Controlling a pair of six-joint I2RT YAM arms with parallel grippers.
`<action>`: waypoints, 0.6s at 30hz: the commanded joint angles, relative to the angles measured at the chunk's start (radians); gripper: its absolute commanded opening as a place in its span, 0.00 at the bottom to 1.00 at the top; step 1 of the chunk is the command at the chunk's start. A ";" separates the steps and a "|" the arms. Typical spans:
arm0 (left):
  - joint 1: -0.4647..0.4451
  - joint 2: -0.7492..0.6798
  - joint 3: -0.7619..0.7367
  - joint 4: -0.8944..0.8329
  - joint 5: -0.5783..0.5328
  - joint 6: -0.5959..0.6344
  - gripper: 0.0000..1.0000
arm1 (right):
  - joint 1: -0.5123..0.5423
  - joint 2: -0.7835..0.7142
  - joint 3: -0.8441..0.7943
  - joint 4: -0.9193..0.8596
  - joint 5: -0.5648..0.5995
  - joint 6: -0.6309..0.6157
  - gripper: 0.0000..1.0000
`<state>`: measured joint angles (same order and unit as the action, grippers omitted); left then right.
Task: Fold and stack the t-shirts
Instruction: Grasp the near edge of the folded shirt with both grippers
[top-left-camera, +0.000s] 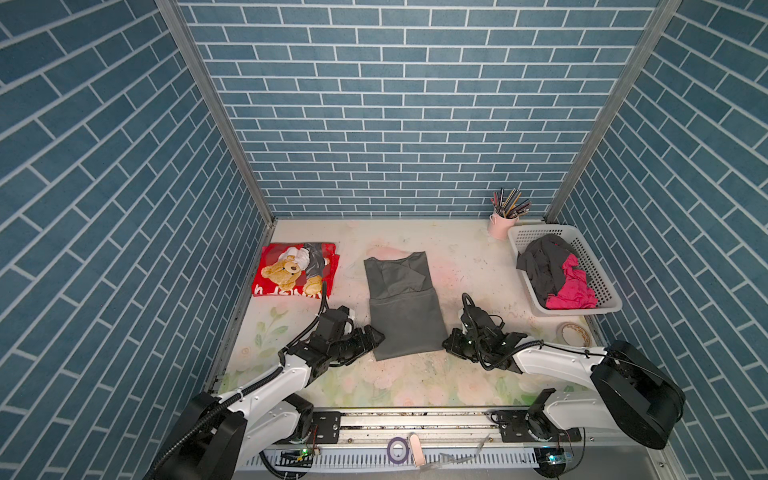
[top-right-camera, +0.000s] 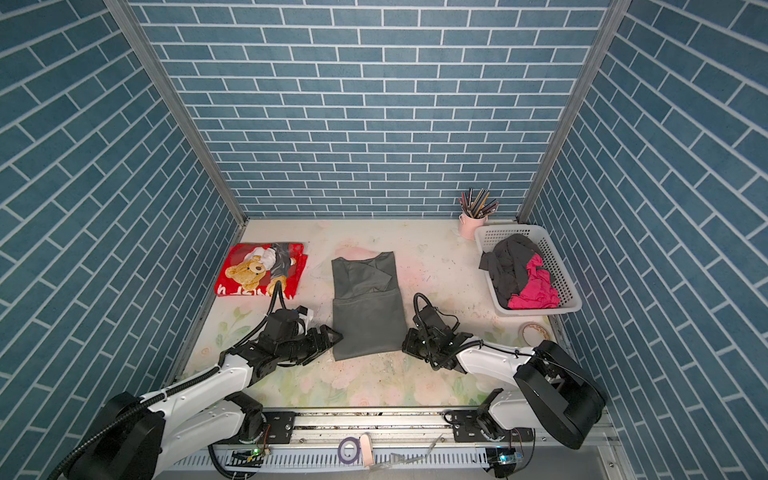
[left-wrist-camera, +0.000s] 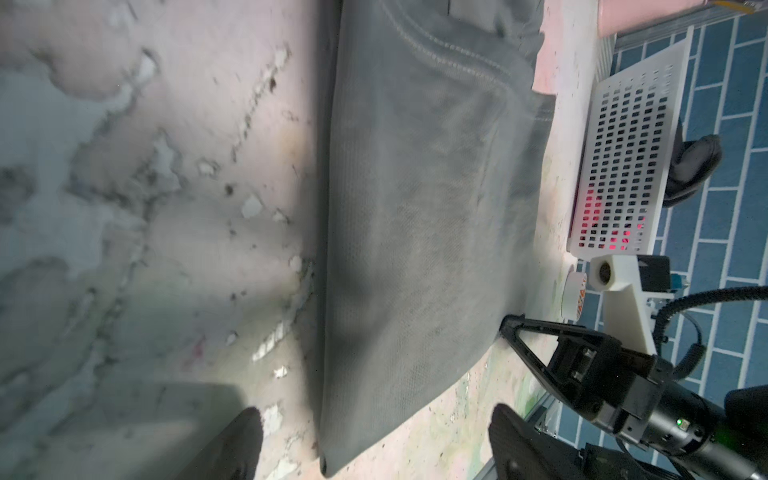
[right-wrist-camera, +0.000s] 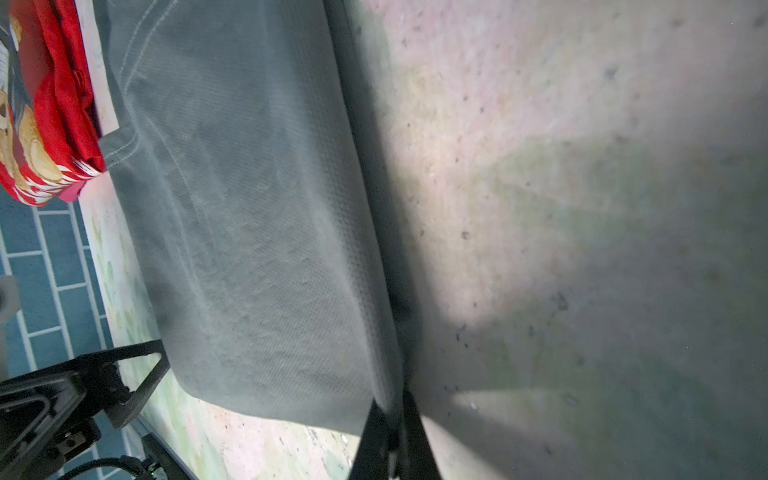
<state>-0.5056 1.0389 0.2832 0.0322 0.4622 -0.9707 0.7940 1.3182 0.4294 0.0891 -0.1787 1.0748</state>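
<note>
A dark grey t-shirt (top-left-camera: 405, 316) (top-right-camera: 368, 316) lies mid-table, folded into a rectangle. My right gripper (top-left-camera: 446, 343) (right-wrist-camera: 388, 415) is shut on its near right corner, with cloth pinched between the fingers. My left gripper (top-left-camera: 376, 336) (left-wrist-camera: 376, 440) stands open at the near left corner, its fingers either side of the cloth edge without pinching it. A folded red t-shirt with a teddy-bear print (top-left-camera: 295, 270) (right-wrist-camera: 45, 124) lies at the far left. A dark t-shirt (top-left-camera: 540, 266) and a magenta one (top-left-camera: 571, 286) lie crumpled in the basket.
The white perforated basket (top-left-camera: 544, 227) (left-wrist-camera: 623, 166) stands at the right wall. A pink cup of pencils (top-left-camera: 500, 224) stands behind it and a tape roll (top-left-camera: 573, 332) lies in front. Blue brick walls close three sides.
</note>
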 joint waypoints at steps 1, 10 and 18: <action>-0.036 0.010 -0.024 -0.011 -0.006 -0.060 0.87 | 0.004 0.005 0.033 -0.027 0.025 -0.008 0.00; -0.084 0.073 -0.032 0.013 -0.053 -0.072 0.80 | 0.006 -0.016 0.048 -0.062 0.046 -0.054 0.00; -0.125 0.113 0.014 -0.101 -0.105 -0.010 0.67 | 0.006 -0.034 0.066 -0.092 0.061 -0.076 0.00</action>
<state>-0.6106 1.1393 0.2981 0.0917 0.4198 -1.0149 0.7967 1.3098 0.4671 0.0296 -0.1539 1.0203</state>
